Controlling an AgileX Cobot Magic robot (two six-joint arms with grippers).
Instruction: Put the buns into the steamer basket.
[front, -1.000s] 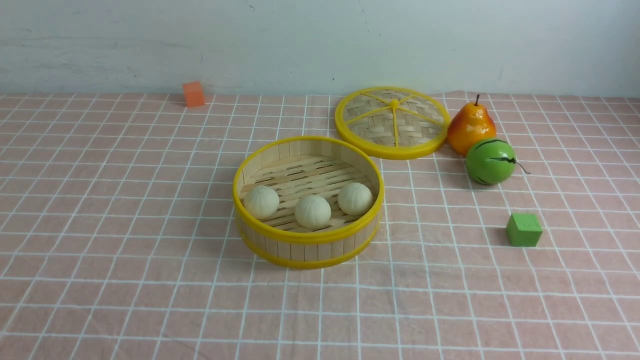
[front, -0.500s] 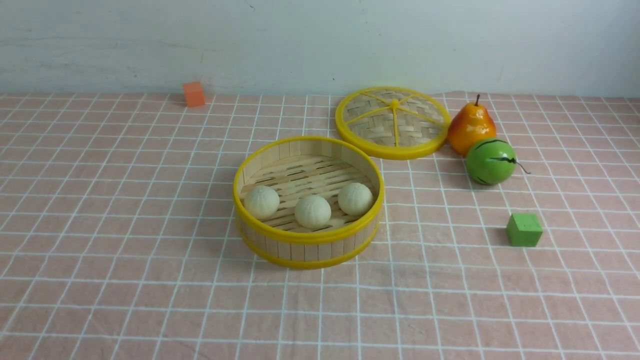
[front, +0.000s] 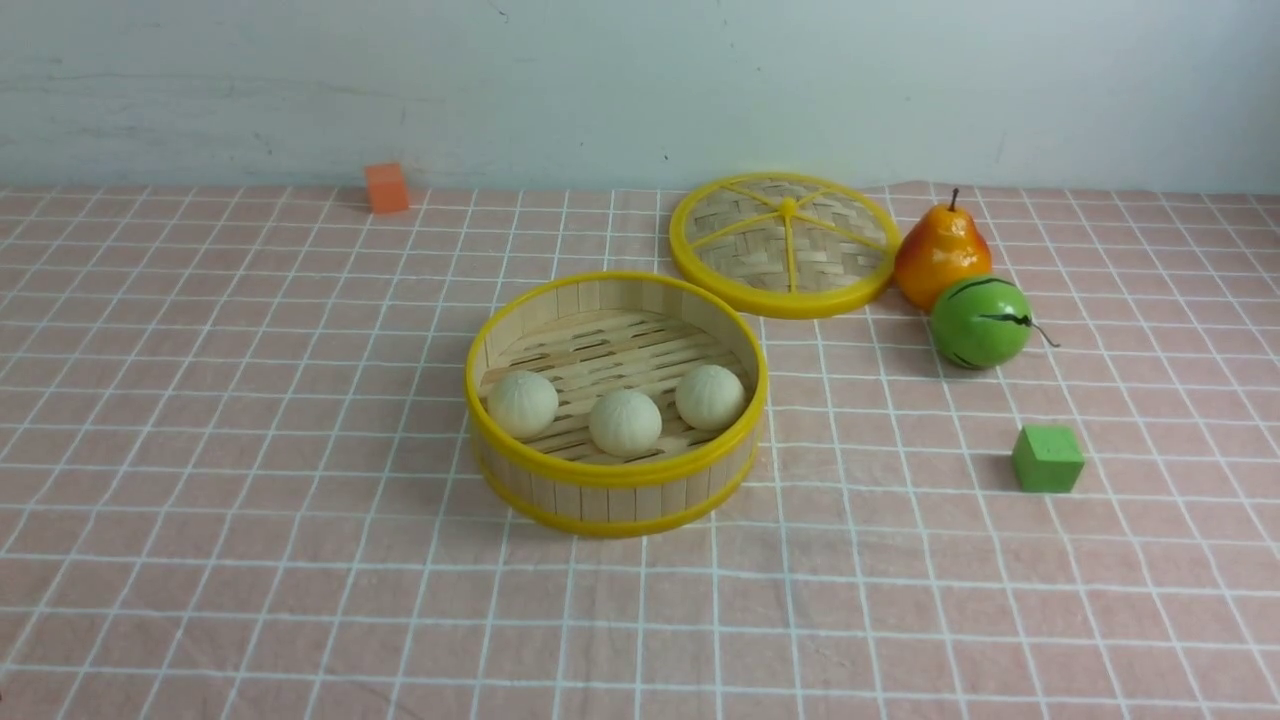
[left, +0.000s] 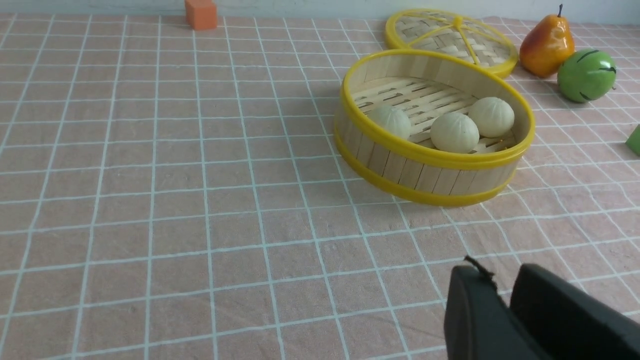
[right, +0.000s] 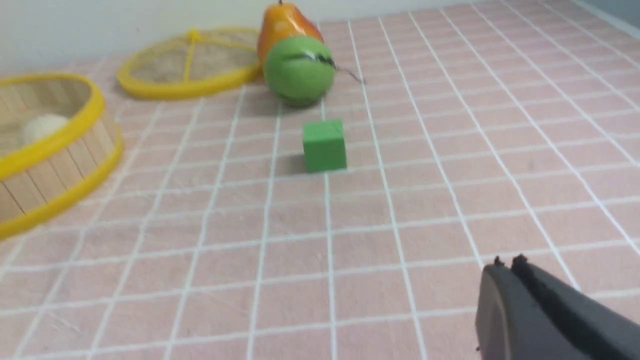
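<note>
the left gripper (left: 502, 280) hangs over bare cloth (left: 150, 200) short of the basket (left: 425, 175), jaws a narrow gap apart, holding nothing. the right gripper (right: 507, 265) is closed and empty, well short of the green cube (right: 324, 145). all three buns (front: 624, 422) sit in a row inside the basket, the lid (front: 785, 243) lying behind it.

The basket (front: 560, 495) has pale bamboo slats and glossy yellow plastic rims. Its buns (front: 625, 422) look matt and doughy. The lid (front: 785, 240) is woven bamboo. Slightly creased pink cloth (front: 250, 450) covers the worktop. The pear (front: 940, 255) shines.
</note>
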